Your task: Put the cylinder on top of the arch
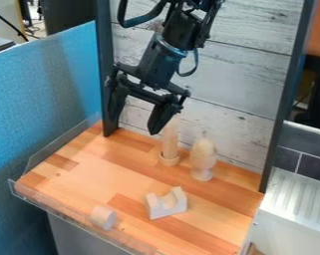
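Hanging empty, splayed wide, the tool (131, 133) clears the cylinder (103, 217) near the board's edge (62, 202).

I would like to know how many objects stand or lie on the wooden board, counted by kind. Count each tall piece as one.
Short cylinder: 1
Arch block: 1
Tall standing pieces, a slim one and a rounded one: 2
Total: 4
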Controlling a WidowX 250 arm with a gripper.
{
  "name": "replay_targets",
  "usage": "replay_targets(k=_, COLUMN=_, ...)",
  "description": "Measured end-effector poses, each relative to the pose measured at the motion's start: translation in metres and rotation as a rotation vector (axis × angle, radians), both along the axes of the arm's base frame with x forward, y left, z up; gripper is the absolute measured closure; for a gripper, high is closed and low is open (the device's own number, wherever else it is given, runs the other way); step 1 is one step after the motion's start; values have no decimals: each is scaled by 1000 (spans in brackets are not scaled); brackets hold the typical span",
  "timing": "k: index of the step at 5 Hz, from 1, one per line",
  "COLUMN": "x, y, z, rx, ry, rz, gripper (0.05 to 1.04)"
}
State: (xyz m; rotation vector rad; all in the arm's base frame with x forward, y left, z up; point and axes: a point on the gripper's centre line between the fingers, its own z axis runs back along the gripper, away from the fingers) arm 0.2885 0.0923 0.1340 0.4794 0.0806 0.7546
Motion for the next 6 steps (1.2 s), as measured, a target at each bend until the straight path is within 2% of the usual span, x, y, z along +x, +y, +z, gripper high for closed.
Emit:
replay_targets(k=1, x=0, y=-1, z=-10, rx=-7, ry=32, rz=1, gripper=83)
replay_targets(k=2, x=2, y=0, z=-11, rx=-3, ry=20, rz=5, gripper=83)
replay_targets(k=3, x=32, y=24, z=-61, rx=44, ry=-52, rz=102, gripper=83)
replay_targets(k=4, x=38, y=50, z=-75, rx=-1, ry=-112, rz=224, gripper=83)
replay_targets(k=5, x=32, y=60, z=-87, rx=-100, ry=-71, rz=376, gripper=83)
replay_targets(k=6, x=22, y=64, z=-96, rx=-215, ry=-56, rz=490, gripper=83)
